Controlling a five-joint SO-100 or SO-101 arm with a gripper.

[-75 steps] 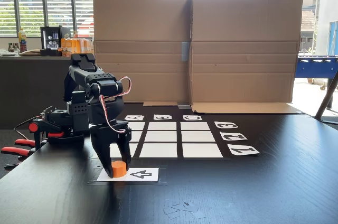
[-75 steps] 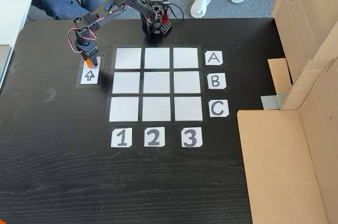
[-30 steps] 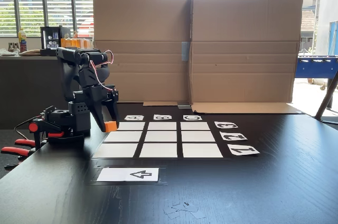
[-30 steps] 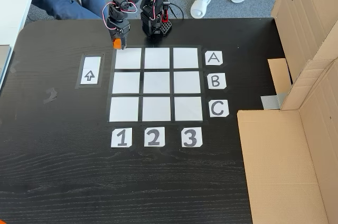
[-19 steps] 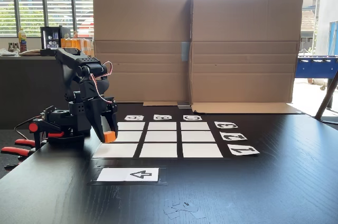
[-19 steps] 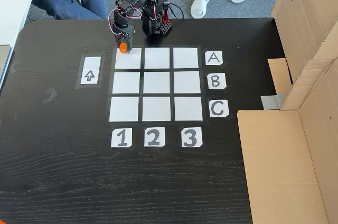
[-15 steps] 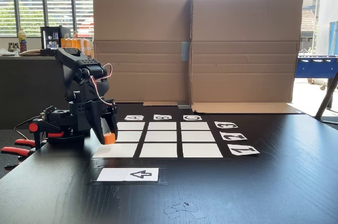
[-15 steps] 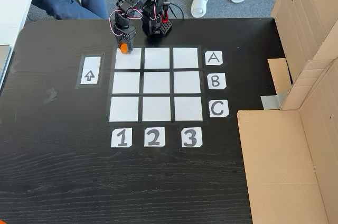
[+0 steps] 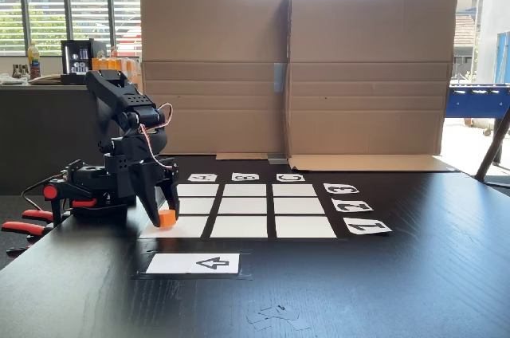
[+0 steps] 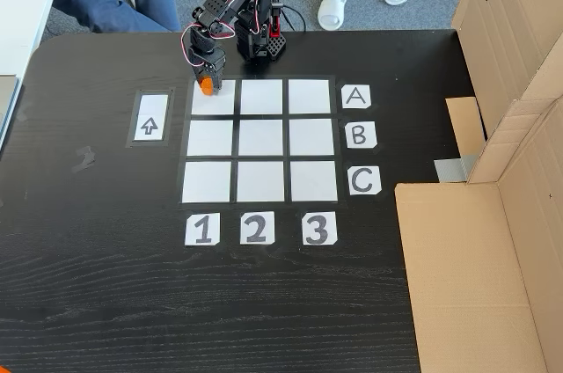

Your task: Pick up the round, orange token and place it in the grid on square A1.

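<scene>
Black table, cardboard walls along one side. We find the grid laid flat by the arm's base, with letter cards down one edge and number cards along another.

Square A1 is the corner cell nearest the base in the view from above, where row A meets column 1. The arrow card lies just beside it, bare.

Gripper points down over that cell's outer corner, jaws narrow, clamped on the round, orange token. The token sits between the fingertips, its short axis upright.

From the low fixed view, token looks to be at or just above the paper; we cannot tell contact.

We judge that only lowering and release remain. Nothing stands in the way; red-handled clamps lie well apart.
</scene>
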